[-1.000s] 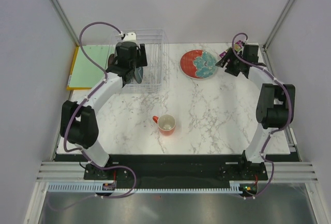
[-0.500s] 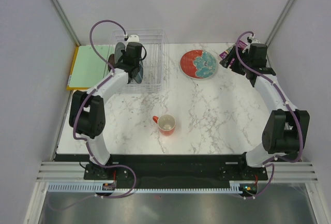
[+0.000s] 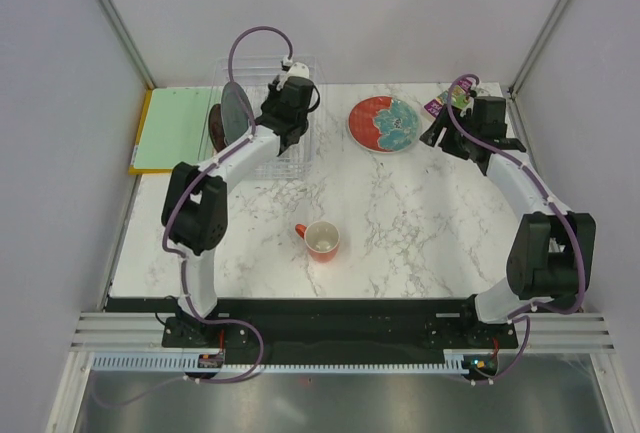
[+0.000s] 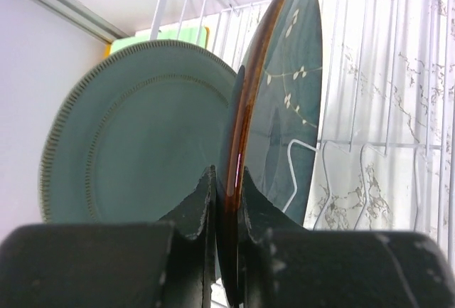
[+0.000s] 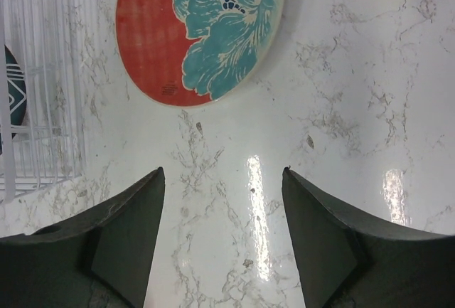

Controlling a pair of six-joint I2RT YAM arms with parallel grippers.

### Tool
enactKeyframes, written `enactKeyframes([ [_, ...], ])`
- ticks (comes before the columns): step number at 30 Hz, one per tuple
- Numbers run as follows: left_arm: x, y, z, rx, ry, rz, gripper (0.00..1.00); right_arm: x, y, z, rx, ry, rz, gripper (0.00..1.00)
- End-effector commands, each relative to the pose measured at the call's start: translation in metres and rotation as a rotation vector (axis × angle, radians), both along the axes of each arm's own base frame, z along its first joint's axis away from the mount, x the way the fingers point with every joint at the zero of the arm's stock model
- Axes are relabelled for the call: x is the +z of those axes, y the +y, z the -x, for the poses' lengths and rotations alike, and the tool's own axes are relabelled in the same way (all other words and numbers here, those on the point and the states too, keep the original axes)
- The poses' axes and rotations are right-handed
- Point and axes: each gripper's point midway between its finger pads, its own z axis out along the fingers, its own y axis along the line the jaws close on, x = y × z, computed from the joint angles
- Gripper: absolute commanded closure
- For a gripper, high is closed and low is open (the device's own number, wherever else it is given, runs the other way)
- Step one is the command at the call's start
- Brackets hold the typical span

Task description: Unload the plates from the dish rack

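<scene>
Nearest to the arm bases, an orange-red mug [image 3: 322, 240] is standing upright on the marble tabletop [image 3: 420, 223], with its handle pointing to the left. Farther back on the right side, the right tool [image 5: 221, 176] is hovering over bare tabletop with its 2 fingers spread wide and nothing between them. Just beyond it, the red plate with teal splash [image 5: 202, 30] is lying flat on the tabletop, outside the dish rack [image 3: 305, 153] and to the right of it. On the left side the left arm is reaching into the rack, and the left tool [image 4: 227, 180] is pinching the brownish rim of the dark teal plate [image 4: 281, 102], 1 finger on each face. This plate is standing on edge among the thin dividers and leaning a little. Just beside it, more to the left, the grey-teal plate [image 4: 135, 144] is standing upright in the rack; I cannot tell whether the 2 plates are touching. At the left end of the rack a smaller dark red plate [image 3: 215, 127] is also standing on edge. A flat green board [image 3: 172, 131] is lying left of the rack, and a small purple object [image 3: 441, 105] is lying near the far right corner.
</scene>
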Motion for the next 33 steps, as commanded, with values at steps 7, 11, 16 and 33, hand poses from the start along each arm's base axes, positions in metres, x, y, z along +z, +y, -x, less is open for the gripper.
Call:
enactKeyframes([
  [7,0.183,0.016,0.026,0.120,-0.363,-0.002,0.98,0.041,0.005,0.006,0.026,-0.098,-0.010,0.25],
  [11,0.210,0.014,0.052,0.069,-0.358,0.032,0.98,0.056,0.026,0.012,0.088,-0.130,-0.044,0.24],
  [16,0.218,-0.038,0.078,-0.245,-0.314,0.361,0.98,0.080,0.059,0.013,0.212,-0.201,-0.148,0.20],
  [33,0.201,-0.157,0.150,-0.742,-0.129,1.138,0.98,0.112,0.138,0.030,0.459,-0.305,-0.431,0.14],
])
